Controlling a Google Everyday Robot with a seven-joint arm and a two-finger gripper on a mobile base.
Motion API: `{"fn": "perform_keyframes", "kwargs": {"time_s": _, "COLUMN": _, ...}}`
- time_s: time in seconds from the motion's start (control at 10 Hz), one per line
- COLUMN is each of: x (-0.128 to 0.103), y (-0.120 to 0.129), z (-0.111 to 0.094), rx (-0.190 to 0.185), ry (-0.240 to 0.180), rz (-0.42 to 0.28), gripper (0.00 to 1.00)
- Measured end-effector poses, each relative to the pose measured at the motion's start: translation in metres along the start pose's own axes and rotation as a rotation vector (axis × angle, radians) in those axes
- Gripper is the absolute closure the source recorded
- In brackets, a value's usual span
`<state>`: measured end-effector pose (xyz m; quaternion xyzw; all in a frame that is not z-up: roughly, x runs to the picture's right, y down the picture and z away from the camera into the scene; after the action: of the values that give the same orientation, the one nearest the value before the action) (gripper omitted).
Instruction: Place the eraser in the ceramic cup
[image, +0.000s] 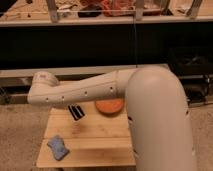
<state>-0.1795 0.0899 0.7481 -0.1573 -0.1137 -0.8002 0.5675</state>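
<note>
My claw (76, 112) over table (100, 136), rear-mid; grip state: cannot tell. Eraser (58, 147) front-left, apart. Cup (109, 106) near claw.

The arm (150, 110) is showing a smooth, cream-white shell, thick and rounded in its near segment and narrowing into a slimmer forearm. Small dark dots are running in a row along the forearm. A faint reddish mark is showing on the rounded wrist end. The dark gripper (76, 112) is hanging under the forearm, over the tabletop (100, 137).
</note>
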Motion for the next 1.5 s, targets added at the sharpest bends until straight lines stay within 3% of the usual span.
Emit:
{"fn": "perform_keyframes", "kwargs": {"time_s": 0.2, "x": 0.0, "y": 0.001, "z": -0.013, "rx": 0.076, "ry": 0.011, "rz": 0.0, "gripper": 0.99}}
{"fn": "perform_keyframes", "kwargs": {"time_s": 0.5, "x": 0.0, "y": -0.006, "z": -0.022, "rx": 0.13, "ry": 0.014, "rz": -0.014, "gripper": 0.99}}
{"fn": "perform_keyframes", "kwargs": {"time_s": 1.2, "x": 0.018, "y": -0.002, "z": -0.047, "rx": 0.158, "ry": -0.037, "rz": -0.048, "gripper": 0.99}}
{"fn": "perform_keyframes", "kwargs": {"time_s": 1.5, "x": 0.032, "y": 0.003, "z": -0.046, "rx": 0.207, "ry": -0.07, "rz": -0.049, "gripper": 0.99}}
